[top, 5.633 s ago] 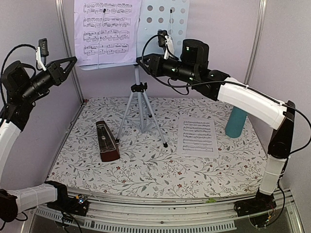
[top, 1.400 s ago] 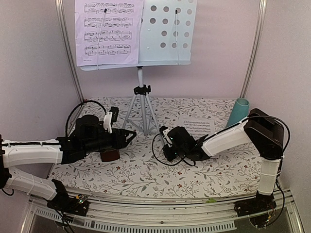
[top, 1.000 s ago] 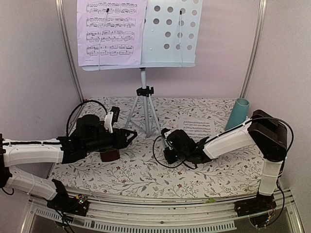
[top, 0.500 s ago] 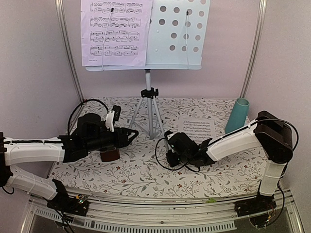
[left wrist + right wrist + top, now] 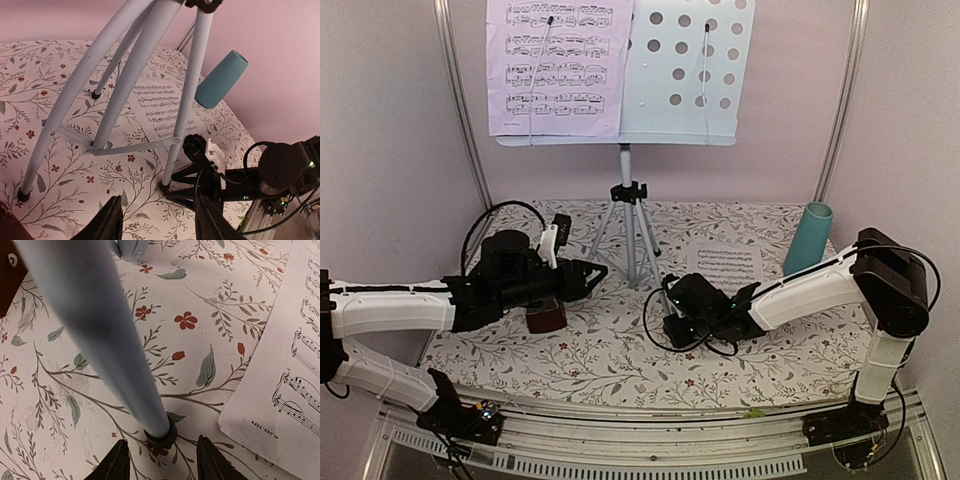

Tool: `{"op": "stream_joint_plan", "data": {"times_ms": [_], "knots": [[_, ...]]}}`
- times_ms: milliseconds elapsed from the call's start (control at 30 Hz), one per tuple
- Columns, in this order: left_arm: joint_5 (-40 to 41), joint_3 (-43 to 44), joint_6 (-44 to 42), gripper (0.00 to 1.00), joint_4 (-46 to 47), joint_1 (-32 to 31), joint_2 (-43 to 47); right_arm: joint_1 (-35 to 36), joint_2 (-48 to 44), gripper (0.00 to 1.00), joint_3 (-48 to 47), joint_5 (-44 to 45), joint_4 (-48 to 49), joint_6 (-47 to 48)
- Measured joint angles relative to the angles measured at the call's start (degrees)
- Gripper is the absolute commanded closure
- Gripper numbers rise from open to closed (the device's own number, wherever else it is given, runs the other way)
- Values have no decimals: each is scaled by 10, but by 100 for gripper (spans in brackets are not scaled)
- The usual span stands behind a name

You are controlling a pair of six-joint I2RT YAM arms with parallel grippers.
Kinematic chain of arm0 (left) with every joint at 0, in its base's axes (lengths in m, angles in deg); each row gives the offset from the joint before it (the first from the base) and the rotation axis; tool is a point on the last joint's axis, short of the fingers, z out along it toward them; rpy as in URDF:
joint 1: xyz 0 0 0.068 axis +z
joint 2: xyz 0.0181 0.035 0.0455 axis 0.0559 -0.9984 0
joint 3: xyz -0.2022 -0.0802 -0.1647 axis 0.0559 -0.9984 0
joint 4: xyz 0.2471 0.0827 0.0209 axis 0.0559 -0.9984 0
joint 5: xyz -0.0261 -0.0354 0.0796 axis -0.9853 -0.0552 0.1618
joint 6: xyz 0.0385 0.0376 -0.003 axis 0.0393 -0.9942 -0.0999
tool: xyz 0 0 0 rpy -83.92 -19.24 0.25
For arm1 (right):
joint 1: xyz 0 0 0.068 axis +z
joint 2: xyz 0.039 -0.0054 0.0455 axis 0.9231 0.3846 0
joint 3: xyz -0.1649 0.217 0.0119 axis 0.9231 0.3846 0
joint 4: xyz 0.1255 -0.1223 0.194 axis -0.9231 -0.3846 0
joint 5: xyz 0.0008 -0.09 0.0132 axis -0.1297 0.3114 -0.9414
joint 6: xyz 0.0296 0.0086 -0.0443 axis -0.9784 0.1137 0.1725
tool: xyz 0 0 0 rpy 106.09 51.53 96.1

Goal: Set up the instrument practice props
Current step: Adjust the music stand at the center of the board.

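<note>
Music stand (image 5: 690,70) judged light, top-heavy; stiff tripod leg (image 5: 95,325) best gripped low, near foot (image 5: 161,435). Right gripper (image 5: 161,456) released, foot straddled; left gripper (image 5: 160,218) held apart, empty.

From above, my left gripper (image 5: 594,272) hides most of the metronome (image 5: 546,318), and the music stand (image 5: 680,70) with its clipped page (image 5: 557,65) runs off the top edge; the notes are too small to read. At my right wrist the tripod leg (image 5: 100,340) is blurred near the lens; the loose sheet (image 5: 280,365) is cut by the right edge; my right gripper (image 5: 161,462) shows only fingertips at the bottom edge.
</note>
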Motion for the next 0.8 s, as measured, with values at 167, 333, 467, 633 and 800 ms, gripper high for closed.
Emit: {"op": "stream_joint_plan", "data": {"times_ms": [167, 333, 467, 633, 800], "knots": [[0, 6, -3, 49, -1, 0, 0, 0, -22, 36, 0, -5, -19, 2], [-1, 14, -9, 46, -1, 0, -1, -1, -58, 1, 0, -7, -33, -1], [-3, 23, -12, 40, -1, 0, -5, -13, -107, 1, 17, -13, -36, -1], [-6, 31, -19, 28, -1, 1, -6, -49, -189, 1, 70, -9, -41, -22], [-8, 37, -33, 11, 0, 2, -6, -131, -255, 1, 125, -20, -42, -49]]}}
